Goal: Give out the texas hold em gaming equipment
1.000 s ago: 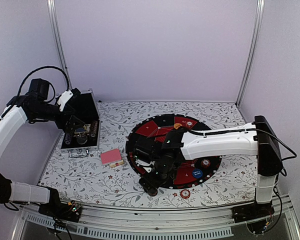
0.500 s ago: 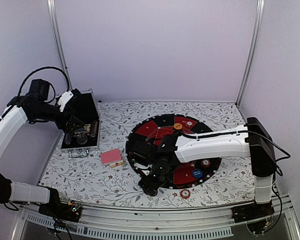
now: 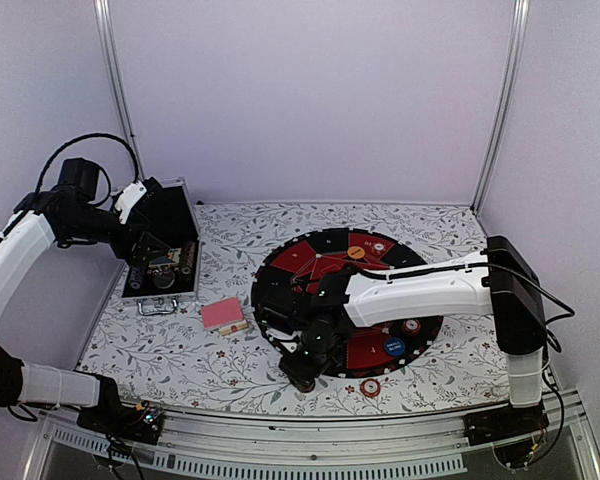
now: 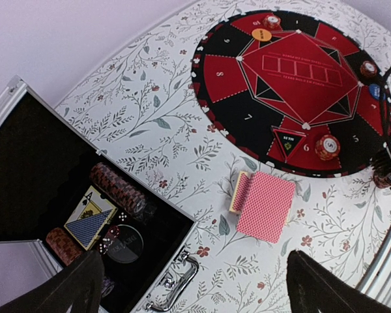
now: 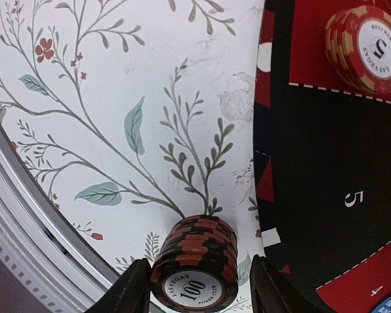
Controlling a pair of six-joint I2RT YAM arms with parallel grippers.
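A stack of black-and-orange "100" poker chips (image 5: 195,264) stands on the floral cloth just off the mat's near-left edge. My right gripper (image 5: 199,290) straddles it, open. Its left finger (image 5: 133,290) is against the stack and its right finger (image 5: 277,287) is a little clear of it. From above, the right gripper (image 3: 302,370) covers the stack. A pink-backed card deck (image 3: 221,313) (image 4: 266,205) lies between case and mat. On the mat are an orange button (image 3: 355,253), a blue button (image 3: 394,347) and a "5" chip stack (image 5: 371,45). My left gripper (image 3: 150,250) (image 4: 199,293) hangs open above the case.
The round black-and-red mat (image 3: 280,280) (image 4: 293,72) fills the table's middle. The open silver case (image 3: 160,290) (image 4: 182,218) at the left holds chip rolls (image 4: 117,188), blue-backed cards (image 4: 90,220) and dice. A red-and-white chip (image 3: 370,386) lies off the mat near the front rail.
The right arm has slid slightly left and its fingers have narrowed around the "100" chip stack. The left arm has not moved.
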